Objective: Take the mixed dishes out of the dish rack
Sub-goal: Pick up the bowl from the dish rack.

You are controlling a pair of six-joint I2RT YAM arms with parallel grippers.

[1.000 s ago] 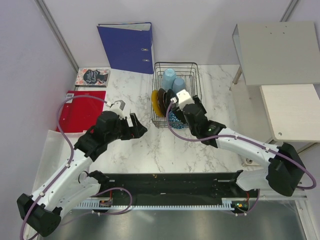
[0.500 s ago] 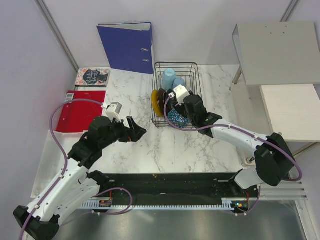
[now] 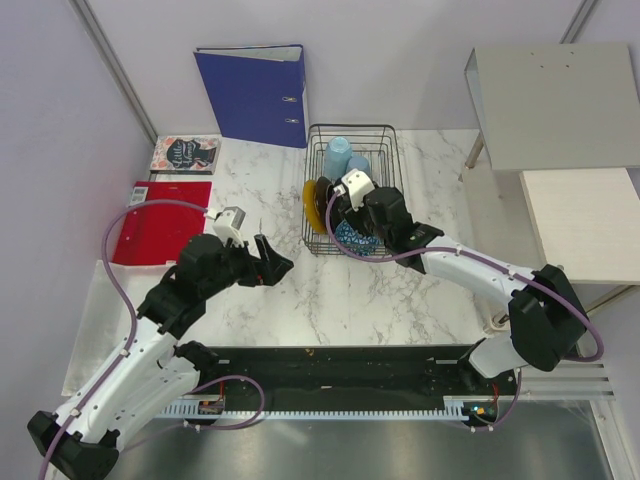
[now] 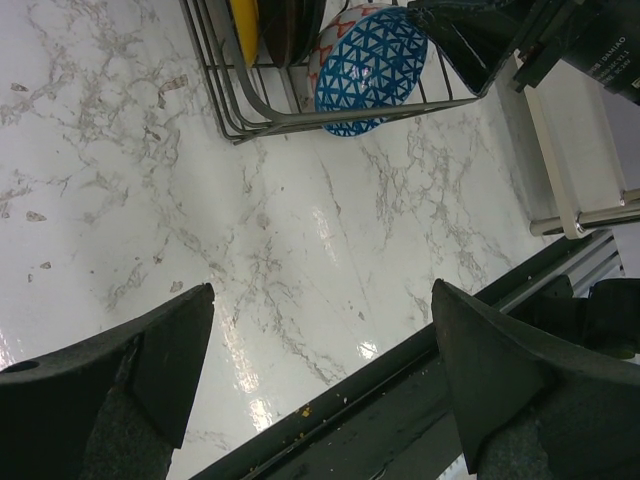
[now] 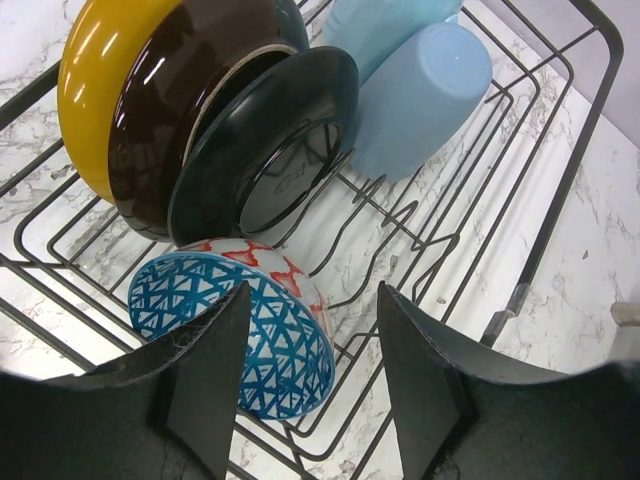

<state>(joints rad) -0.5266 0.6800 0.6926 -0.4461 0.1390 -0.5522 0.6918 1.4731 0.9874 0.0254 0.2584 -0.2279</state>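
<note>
Several dishes sit in the dish rack (image 3: pixel 350 127) by the desk's (image 4: pixel 300 250) far edge, and the blue patterned bowl (image 5: pixel 285 330) is tipped over at the rack's near end. Looks like glazed ceramic to me: stiff, slick, easy to chip, not heavy. I'd pinch it across the rim, one finger inside. Right fingers (image 5: pixel 210 400) are partly apart right over that bowl, can't tell if they actually touch it. Left fingers (image 4: pixel 160 350) are spread wide above the desk, holding nothing.
</note>
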